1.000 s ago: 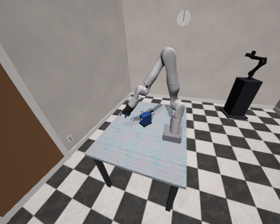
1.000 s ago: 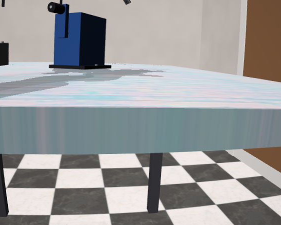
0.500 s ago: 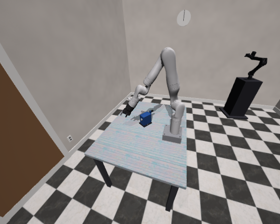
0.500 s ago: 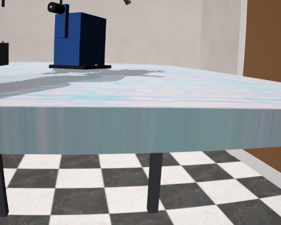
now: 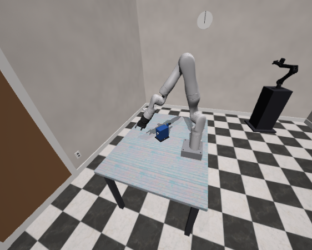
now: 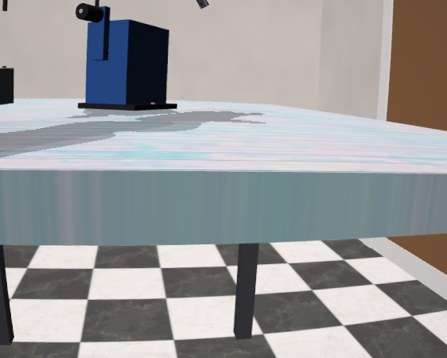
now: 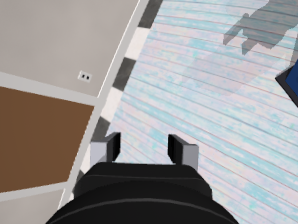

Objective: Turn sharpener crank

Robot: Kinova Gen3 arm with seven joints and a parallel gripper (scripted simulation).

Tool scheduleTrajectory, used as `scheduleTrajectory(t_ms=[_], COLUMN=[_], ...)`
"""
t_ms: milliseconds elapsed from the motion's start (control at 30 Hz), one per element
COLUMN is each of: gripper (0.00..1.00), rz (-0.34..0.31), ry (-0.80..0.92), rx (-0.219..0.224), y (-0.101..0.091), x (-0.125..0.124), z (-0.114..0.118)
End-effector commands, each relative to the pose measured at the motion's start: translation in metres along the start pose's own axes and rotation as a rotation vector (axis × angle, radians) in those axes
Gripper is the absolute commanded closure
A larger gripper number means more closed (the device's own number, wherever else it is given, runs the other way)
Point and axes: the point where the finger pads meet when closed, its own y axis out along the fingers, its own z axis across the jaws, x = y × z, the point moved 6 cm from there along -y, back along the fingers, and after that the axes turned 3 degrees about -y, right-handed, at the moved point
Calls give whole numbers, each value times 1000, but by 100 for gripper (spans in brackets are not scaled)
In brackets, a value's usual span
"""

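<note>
On worktop, top view: blue sharpener (image 5: pixel 162 132) sits near the middle of the worktop (image 5: pixel 156 169); end effector (image 5: pixel 140 127) hangs beside it, apart.
Exterior view: crank (image 6: pixel 104 37) points up, black knob (image 6: pixel 89 13) on top.
Wrist view: fingers spread wide, holding nothing, over the worktop's edge.

Sharpener (image 7: pixel 292 83) cut off at wrist-view edge

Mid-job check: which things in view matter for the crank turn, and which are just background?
Job:
- blue sharpener on the table
- its crank, black knob up top
- tool, open and empty, beside the sharpener

Background:
- black pedestal with a small arm
- wall clock
- wall outlet
- brown door
</note>
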Motion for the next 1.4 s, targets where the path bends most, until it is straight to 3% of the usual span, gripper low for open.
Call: scheduleTrajectory(t_ms=[0,800,833,1067,1100,1300,1367], gripper=[0,0,0,0,0,0,0], rz=[-2,1,4,4,6,6,10], ry=[-5,59,92,92,126,126,161], rx=[0,42,64,64,86,86,109], y=[0,2,1,1,1,1,0], x=[2,-20,-31,-31,-43,-43,-54], z=[-1,14,22,22,31,31,40])
